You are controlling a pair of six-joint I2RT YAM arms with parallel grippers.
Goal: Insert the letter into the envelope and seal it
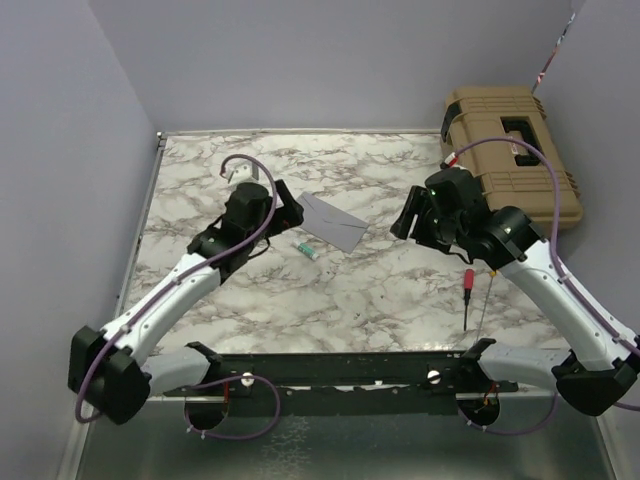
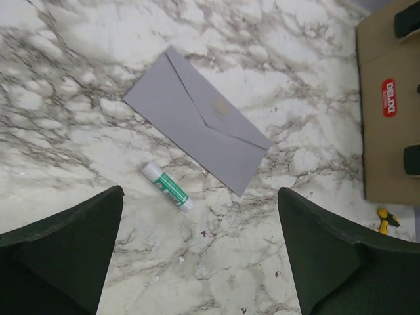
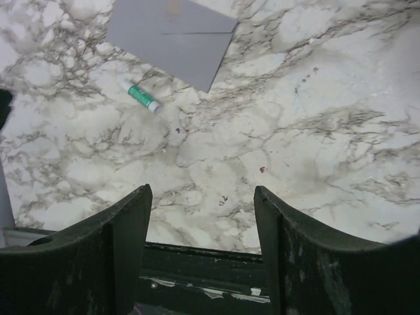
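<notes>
Top external view: left end effector (image 1: 288, 210), spread and empty, hangs just beside the diagonal envelope (image 1: 333, 222); right end effector (image 1: 408, 224), also spread, farther.

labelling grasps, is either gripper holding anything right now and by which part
Nothing is held. The left gripper and right gripper are both open and empty.

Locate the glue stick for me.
Top view: the glue stick lies on the marble table, slightly left of centre, just off the envelope's near long edge and not touching it.
</notes>
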